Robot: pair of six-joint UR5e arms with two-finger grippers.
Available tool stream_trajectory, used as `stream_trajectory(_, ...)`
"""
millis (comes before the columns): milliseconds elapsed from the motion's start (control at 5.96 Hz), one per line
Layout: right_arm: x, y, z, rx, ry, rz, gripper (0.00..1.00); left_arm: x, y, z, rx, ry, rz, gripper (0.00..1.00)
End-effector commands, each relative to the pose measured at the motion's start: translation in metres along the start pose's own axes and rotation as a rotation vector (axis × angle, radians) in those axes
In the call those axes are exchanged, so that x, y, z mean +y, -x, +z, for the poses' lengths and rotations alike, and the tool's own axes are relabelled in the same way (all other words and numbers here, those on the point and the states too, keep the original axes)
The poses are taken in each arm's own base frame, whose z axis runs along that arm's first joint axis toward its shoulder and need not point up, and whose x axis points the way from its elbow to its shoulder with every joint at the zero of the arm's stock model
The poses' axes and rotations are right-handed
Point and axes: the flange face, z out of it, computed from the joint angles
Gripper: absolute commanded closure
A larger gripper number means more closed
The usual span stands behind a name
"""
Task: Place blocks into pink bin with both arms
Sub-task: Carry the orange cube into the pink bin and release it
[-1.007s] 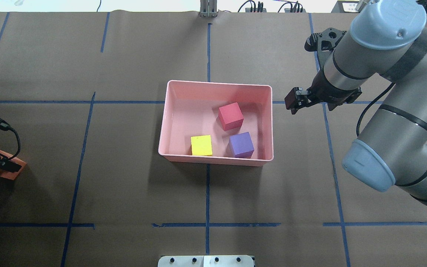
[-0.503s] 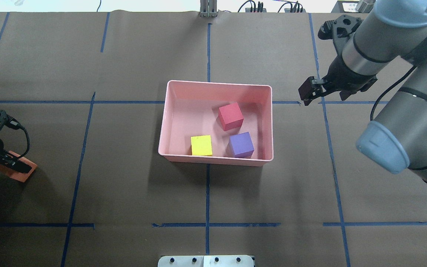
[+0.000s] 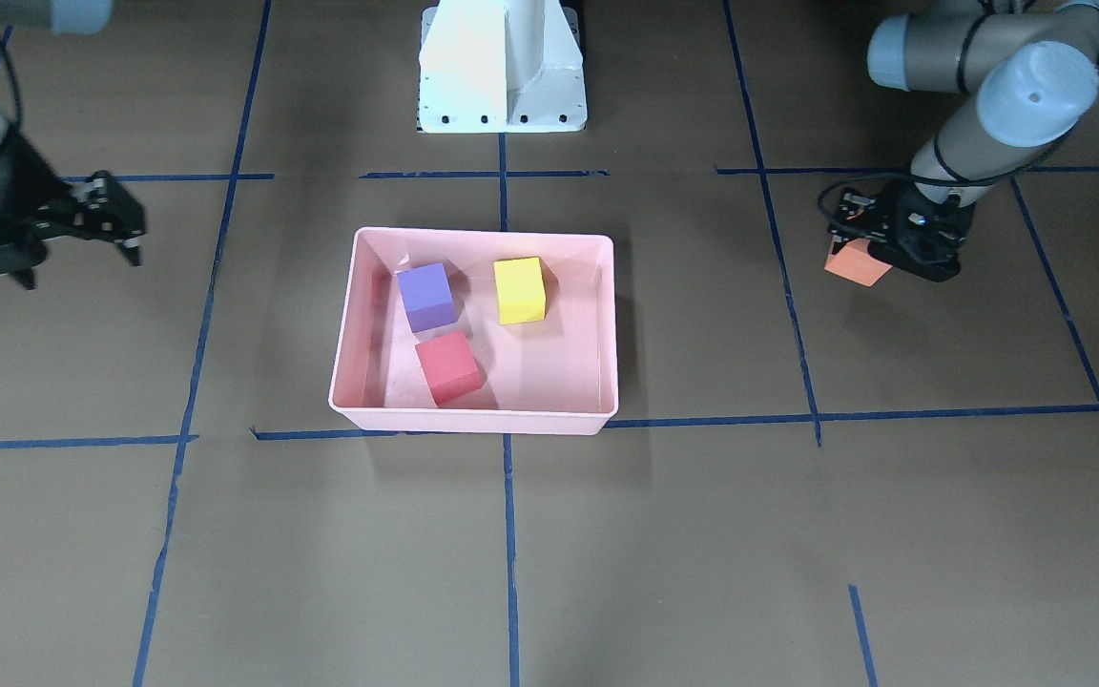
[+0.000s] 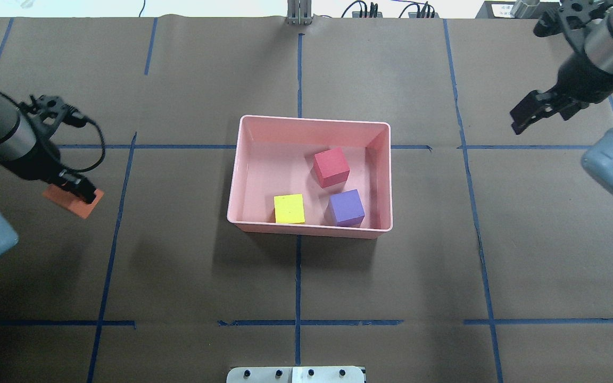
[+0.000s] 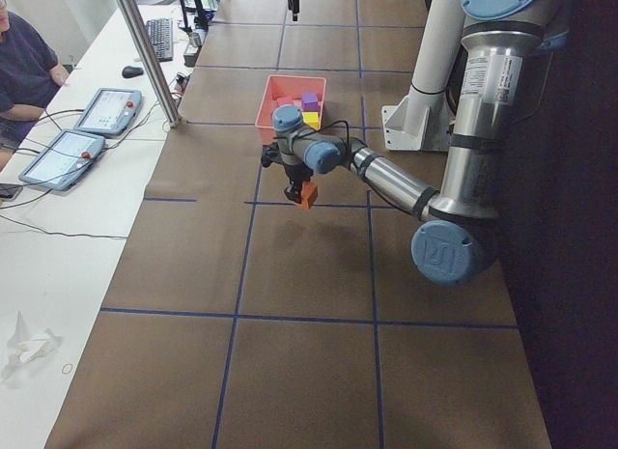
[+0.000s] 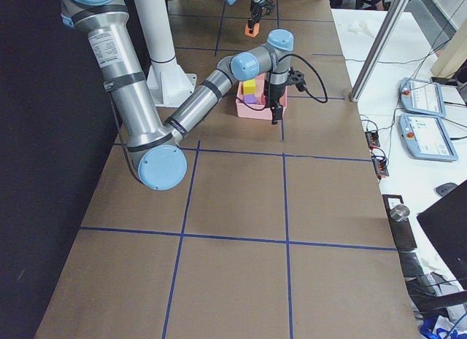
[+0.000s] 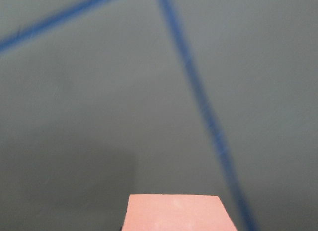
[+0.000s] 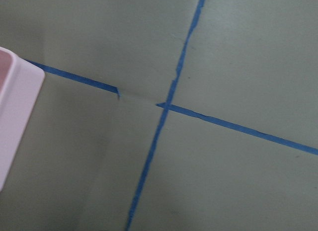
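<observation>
The pink bin (image 4: pixel 312 120) sits mid-table and holds the red block (image 4: pixel 331 166), the yellow block (image 4: pixel 289 208) and the purple block (image 4: pixel 346 207). They also show in the front view: bin (image 3: pixel 483 235), red (image 3: pixel 448 367), yellow (image 3: pixel 519 289), purple (image 3: pixel 425 296). My left gripper (image 4: pixel 80 191) is shut on the orange block (image 4: pixel 72 201), held a little above the table well left of the bin. The block also shows in the front view (image 3: pixel 857 262) and the left wrist view (image 7: pixel 176 212). My right gripper (image 4: pixel 522 117) is open and empty, far right of the bin.
The white pedestal base (image 3: pixel 502 67) stands at the near table edge in front of the bin. Blue tape lines (image 4: pixel 298 276) cross the brown table. A side table with tablets (image 5: pixel 106 111), a metal post (image 5: pixel 145 53) and a seated person (image 5: pixel 19 72) lie beyond the far edge.
My left gripper has carried the orange block up off the table and rightward toward the bin. My right arm has drawn back from the bin's right side toward the far right corner.
</observation>
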Motion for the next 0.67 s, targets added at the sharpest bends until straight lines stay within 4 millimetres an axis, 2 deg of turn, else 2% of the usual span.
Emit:
stream_trajectory(0, 0.043, -0.104, -0.002, -0.001, 0.026, -0.087, 0.0, -0.067, -0.113, -0.077, 0.028, -0.028, -0.166, 0.54)
stream_trajectory(168, 0.07, -0.146, -0.001, 0.01, 0.04, -0.118, 0.0, -0.112, -0.184, -0.082, 0.052, -0.023, -0.245, 0.54)
stream_trajectory(336, 0.083, -0.169, -0.002, 0.011, 0.044, -0.131, 0.0, -0.156, -0.253, -0.075, 0.039, -0.012, -0.307, 0.54)
stream_trajectory(503, 0.084, -0.169, 0.0, -0.015, 0.043, -0.128, 0.0, -0.177, -0.279, -0.066, 0.024, -0.028, -0.339, 0.33)
